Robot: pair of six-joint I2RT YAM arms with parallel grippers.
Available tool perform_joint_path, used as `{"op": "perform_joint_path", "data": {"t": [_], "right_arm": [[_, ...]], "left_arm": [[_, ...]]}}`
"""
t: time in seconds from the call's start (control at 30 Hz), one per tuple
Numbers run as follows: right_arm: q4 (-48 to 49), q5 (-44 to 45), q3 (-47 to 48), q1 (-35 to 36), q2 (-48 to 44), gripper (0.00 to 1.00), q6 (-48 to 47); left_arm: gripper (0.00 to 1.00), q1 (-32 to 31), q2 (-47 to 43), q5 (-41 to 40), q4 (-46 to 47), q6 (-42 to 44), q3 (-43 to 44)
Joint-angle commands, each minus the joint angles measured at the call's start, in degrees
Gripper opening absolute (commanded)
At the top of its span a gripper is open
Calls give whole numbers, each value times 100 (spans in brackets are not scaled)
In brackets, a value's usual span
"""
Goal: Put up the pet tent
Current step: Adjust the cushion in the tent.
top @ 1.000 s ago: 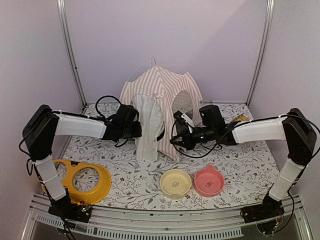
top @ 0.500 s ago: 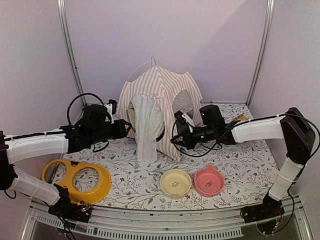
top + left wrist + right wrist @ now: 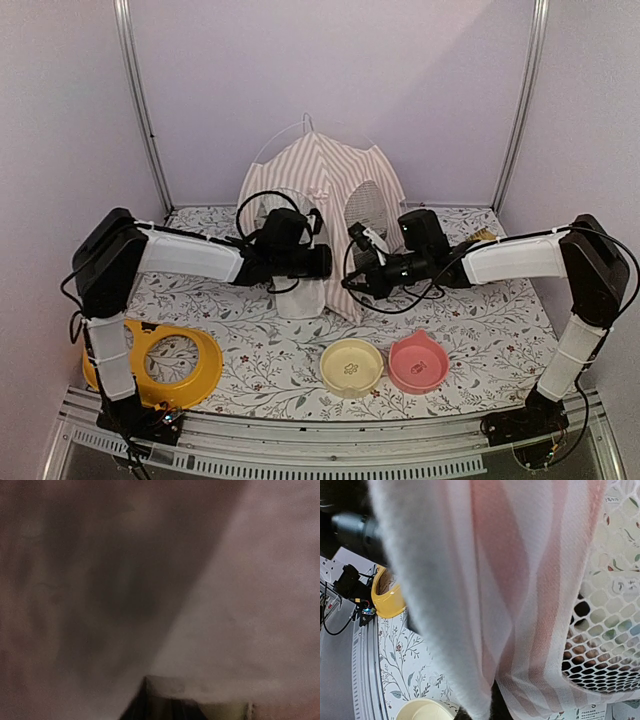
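Floral-cloth table [image 3: 480,320], lilac walls [image 3: 420,80]: our right hand [image 3: 352,282] is pinched shut on the striped front edge of the pet tent [image 3: 318,170], which stands upright behind both hands, toward the table's back. Our left hand [image 3: 324,262], nearer the doorway, presses into the white mesh flap [image 3: 300,302]; whether it is open we cannot tell. Half a second earlier that arm hung left of the tent; the right held as now.

Top view overlooks the table [image 3: 500,320]; both wrist views sit tight against the pet tent [image 3: 315,165].

Left arm [image 3: 190,257] and right arm [image 3: 510,262] reach inward, right fingers [image 3: 357,284] pinched together
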Motion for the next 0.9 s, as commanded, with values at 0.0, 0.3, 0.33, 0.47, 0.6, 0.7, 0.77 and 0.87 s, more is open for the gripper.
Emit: {"op": "perform_joint_path", "data": {"t": [0.0,0.3,0.33,0.47,0.6,0.7,0.77,0.87], "right_arm": [[-377,-38,91,-29,-208,0,322],[-628,630,98,-276,-173,0,508],[-625,626,68,-336,-162,0,522],[-632,655,-4,-462,-119,0,429],[-635,554,17,-536,-54,0,336],[-638,471,50,-561,-35,0,289],[-659,413,86,-560,-5,0,257],[-720,358,152,-561,39,0,211]], "left_arm": [[16,-59,1450,73,-798,-340,930],[29,-86,1199,-326,-1124,-167,1146],[32,-97,956,-388,-1146,-56,1115],[40,-105,-146,-553,-1353,178,885],[43,-99,-1164,-704,-1415,235,374],[41,-80,-1756,-1297,-1685,163,-67],[35,32,-2045,-1748,-1863,21,-355],[28,315,-2069,-1735,-1727,86,-590]]}}
